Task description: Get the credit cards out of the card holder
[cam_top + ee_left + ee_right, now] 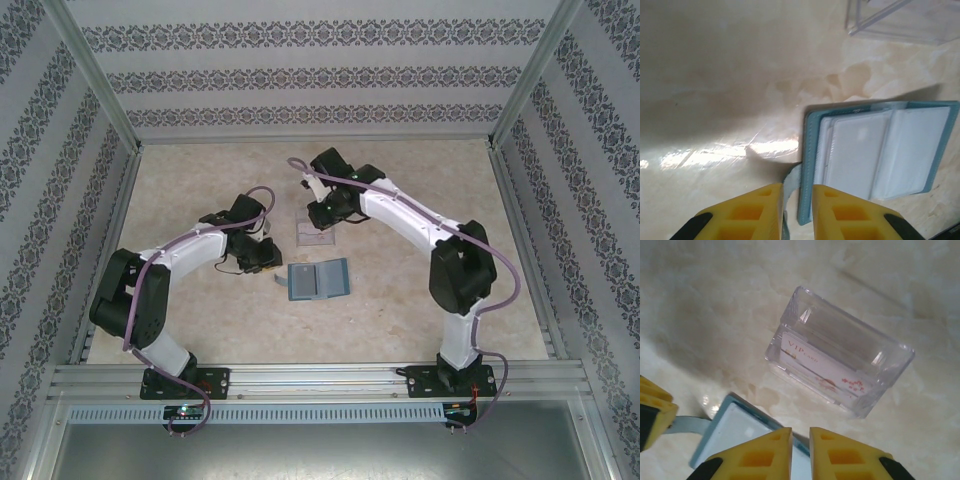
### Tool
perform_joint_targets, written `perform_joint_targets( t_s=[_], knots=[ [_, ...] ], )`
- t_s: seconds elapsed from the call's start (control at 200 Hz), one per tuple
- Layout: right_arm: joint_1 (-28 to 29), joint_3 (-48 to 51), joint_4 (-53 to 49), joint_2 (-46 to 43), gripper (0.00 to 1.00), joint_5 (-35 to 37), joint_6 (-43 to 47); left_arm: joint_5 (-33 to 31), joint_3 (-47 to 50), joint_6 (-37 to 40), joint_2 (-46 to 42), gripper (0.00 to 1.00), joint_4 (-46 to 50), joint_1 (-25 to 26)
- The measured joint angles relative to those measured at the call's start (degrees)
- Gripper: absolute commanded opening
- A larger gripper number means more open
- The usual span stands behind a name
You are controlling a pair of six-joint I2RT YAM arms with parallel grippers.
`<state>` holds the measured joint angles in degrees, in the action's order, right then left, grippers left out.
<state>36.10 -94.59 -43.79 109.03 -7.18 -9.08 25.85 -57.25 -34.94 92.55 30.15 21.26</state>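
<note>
Left end effector (797, 187) sits at the left edge of the card holder (865, 150), yellow fingers nearly together above the holder's grey strap (790, 177). That strap pokes out from the holder's left side. The holder lies open on the desk (715, 75) at mid-table, both halves flat, just near of the clear plastic tray (850, 330). Its inner pockets are washed out by glare, and whether anything sits inside them cannot be told.

Over to the right end effector (801, 430): it hangs above the clear plastic tray, fingers almost closed with a narrow slit between them and nothing in it. From the right wrist they cover part of the holder. In the tray a whitish VIP card (820, 370) with red blossoms leans on its long edge. From the left wrist the tray is cut off by the top of the frame.
</note>
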Motion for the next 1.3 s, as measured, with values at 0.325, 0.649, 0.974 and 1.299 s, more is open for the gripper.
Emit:
perform_joint_targets(
  t_s=[0.325,0.649,0.974,1.299],
  knots=[
    [0.2,11.9,7.3,-4.5,0.13,-8.3,-19.3,2.2,-3.7,0.0,0.8,0.18,0.0,0.0],
    [2.8,23.3,16.7,-4.9,0.13,-16.6,-30.6,7.1,-3.6,-1.1,5.1,0.10,-0.5,2.4],
    [3.3,28.9,22.6,-5.0,0.11,-17.8,-36.8,7.7,0.5,-4.4,5.2,0.00,-3.4,4.7],
    [5.0,29.8,27.3,-4.9,0.12,-19.6,-40.3,7.0,3.6,-5.7,5.2,0.00,-5.3,5.1]
  ],
)
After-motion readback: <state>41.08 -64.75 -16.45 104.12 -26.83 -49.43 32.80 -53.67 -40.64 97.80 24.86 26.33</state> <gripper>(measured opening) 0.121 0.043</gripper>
